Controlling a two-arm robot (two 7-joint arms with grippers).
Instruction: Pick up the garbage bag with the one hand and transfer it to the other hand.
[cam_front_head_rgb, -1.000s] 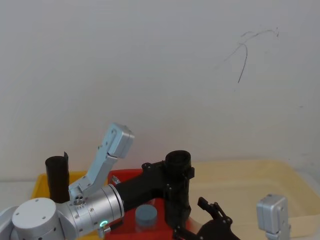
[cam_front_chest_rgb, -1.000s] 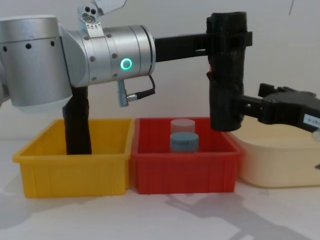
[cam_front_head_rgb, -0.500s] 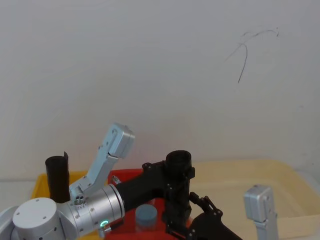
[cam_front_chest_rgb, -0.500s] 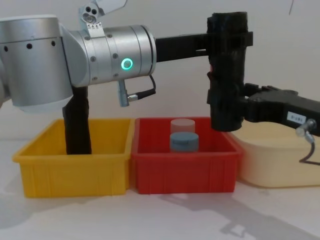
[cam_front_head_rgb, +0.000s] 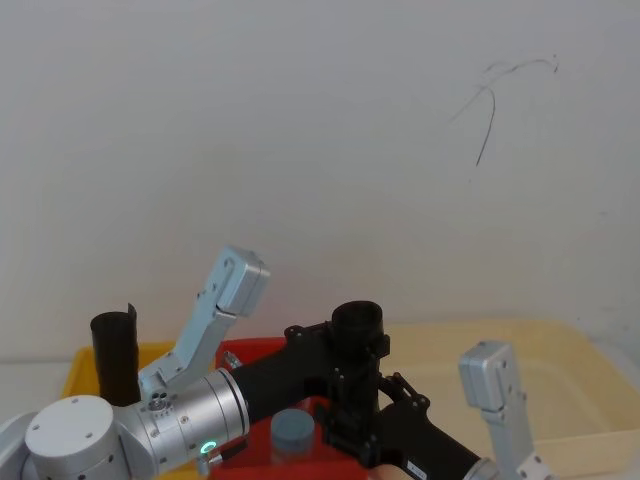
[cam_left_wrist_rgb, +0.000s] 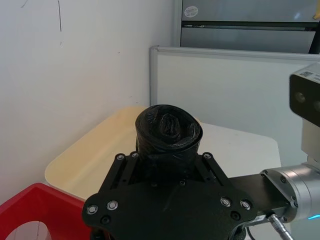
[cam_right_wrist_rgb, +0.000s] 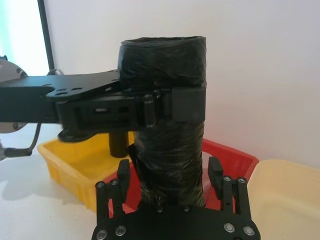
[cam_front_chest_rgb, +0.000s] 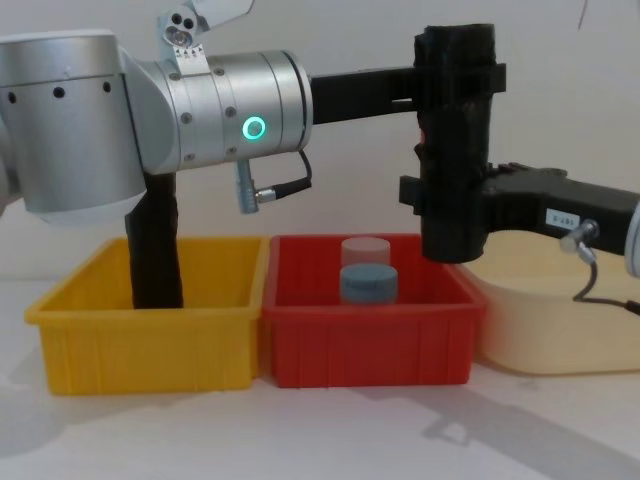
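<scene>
The right gripper (cam_right_wrist_rgb: 169, 166) is straddling the garbage-bag roll's (cam_right_wrist_rgb: 162, 60) lower half, its jaws parted with slim gaps either side. Above them, the left gripper (cam_front_chest_rgb: 458, 80) is clamping the upright roll near its top. The right jaws should probably close squarely before the left ones release.

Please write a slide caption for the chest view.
Left gripper holds the garbage bag upright in the air; open right gripper straddles its lower part.

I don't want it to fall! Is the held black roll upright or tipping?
Upright. The garbage bag is vertical in the chest view, left gripper clamped near its top, right gripper open around its lower half.
</scene>
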